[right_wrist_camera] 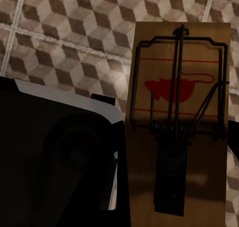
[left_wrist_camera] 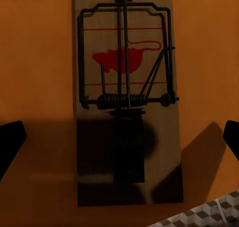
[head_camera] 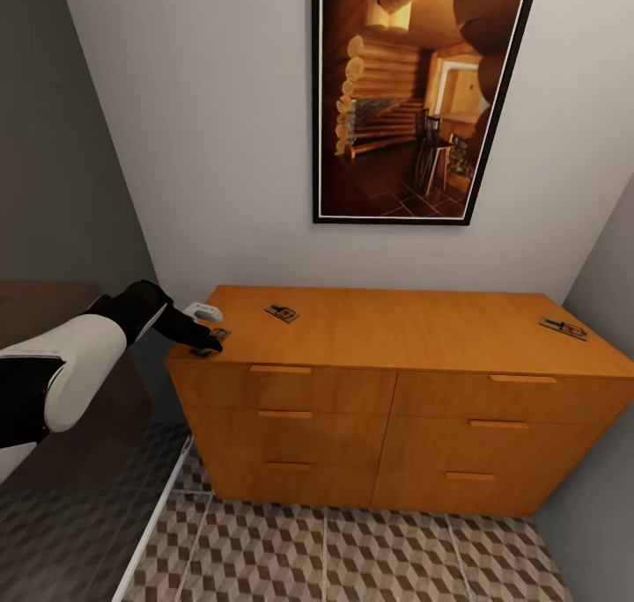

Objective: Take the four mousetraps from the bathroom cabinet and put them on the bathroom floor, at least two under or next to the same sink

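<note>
We see the left tool (head_camera: 208, 342) spread open over a mousetrap (left_wrist_camera: 127, 102) at the cabinet (head_camera: 396, 391) top's front-left corner; the right tool grips another mousetrap (right_wrist_camera: 180, 122).

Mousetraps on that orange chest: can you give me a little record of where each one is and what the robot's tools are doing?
cabinet: three traps on top
corner mousetrap: left front corner, lying flat
left tool: open, straddling the corner mousetrap, not gripping
middle mousetrap: left half, untouched
far mousetrap: right end, untouched
fourth mousetrap: apparently gripped by the right tool
bathroom floor: cube-patterned tiles beneath the fourth mousetrap
</note>
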Robot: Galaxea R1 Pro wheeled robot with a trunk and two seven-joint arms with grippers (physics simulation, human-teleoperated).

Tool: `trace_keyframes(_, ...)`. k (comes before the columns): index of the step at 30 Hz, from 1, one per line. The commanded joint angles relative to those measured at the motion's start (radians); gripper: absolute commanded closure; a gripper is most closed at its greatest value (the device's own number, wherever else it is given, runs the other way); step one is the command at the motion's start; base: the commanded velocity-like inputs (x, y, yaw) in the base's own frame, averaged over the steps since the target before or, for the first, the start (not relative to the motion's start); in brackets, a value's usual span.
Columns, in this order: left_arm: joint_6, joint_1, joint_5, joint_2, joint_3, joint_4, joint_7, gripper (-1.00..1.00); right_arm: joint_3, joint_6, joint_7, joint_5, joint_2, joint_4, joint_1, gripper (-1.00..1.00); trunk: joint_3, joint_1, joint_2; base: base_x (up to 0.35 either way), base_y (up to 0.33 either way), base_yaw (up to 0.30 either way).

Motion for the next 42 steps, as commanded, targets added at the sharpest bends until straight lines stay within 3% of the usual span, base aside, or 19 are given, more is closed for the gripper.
trace_keyframes(1,0.009,0.001,0.004,0.001,-0.006,-0.001,-0.005,-1.0,-0.007,-0.003,-0.004,0.011,0.0,0.001,-0.001,1.0,-0.001,0.0,0.0,0.0,0.0,0.0)
trace_keyframes(42,0.009,0.017,0.004,0.001,-0.006,-0.001,-0.005,-1.0,-0.007,-0.003,-0.004,0.01,0.0,0.001,-0.001,1.0,-0.002,0.0,0.0,0.0,0.0,0.0)
